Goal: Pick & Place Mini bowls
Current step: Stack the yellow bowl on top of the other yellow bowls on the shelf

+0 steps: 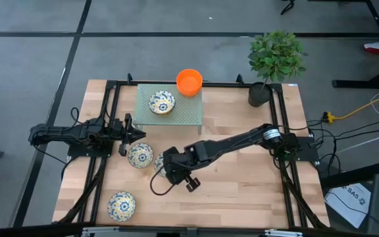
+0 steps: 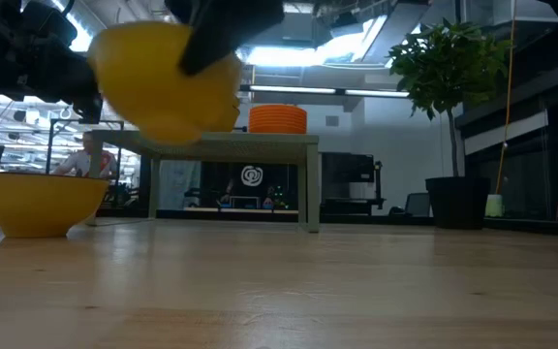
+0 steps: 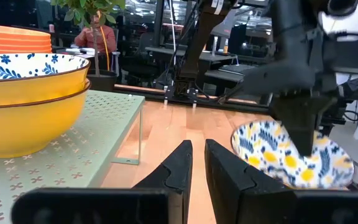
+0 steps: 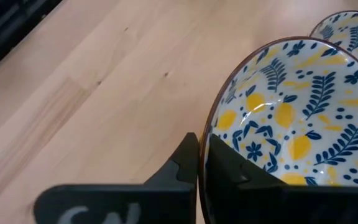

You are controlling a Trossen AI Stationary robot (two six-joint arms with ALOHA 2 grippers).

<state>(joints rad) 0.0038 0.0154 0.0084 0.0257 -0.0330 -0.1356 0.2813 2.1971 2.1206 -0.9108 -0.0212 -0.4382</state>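
Note:
My right gripper [image 1: 168, 164] [image 4: 199, 146] is over the table's middle, shut on a white bowl with blue-and-yellow flowers [image 4: 291, 118] [image 2: 163, 82]. A second floral bowl [image 1: 140, 155] [image 2: 32, 199] sits on the table just left of it. A third bowl [image 1: 121, 204] stands near the table's near left corner. On the green riser [image 1: 189, 112] are stacked floral bowls [image 1: 162, 102] [image 3: 23, 93] and a stack of orange bowls [image 1: 189, 82]. My left gripper [image 1: 127, 135] [image 3: 197, 149] hovers shut at the left, beside the riser, touching nothing. My right gripper pinches the floral bowl by its rim [image 4: 213, 134], one finger [image 4: 235, 165] inside the bowl and the other [image 4: 179, 162] outside. The low view shows the bowl lifted clear of the table and tilted.
A potted plant [image 1: 258, 94] stands at the far right corner. The riser takes up the far middle. Bare wood lies to the right and near side of my right gripper. A person sits in the room beyond the table.

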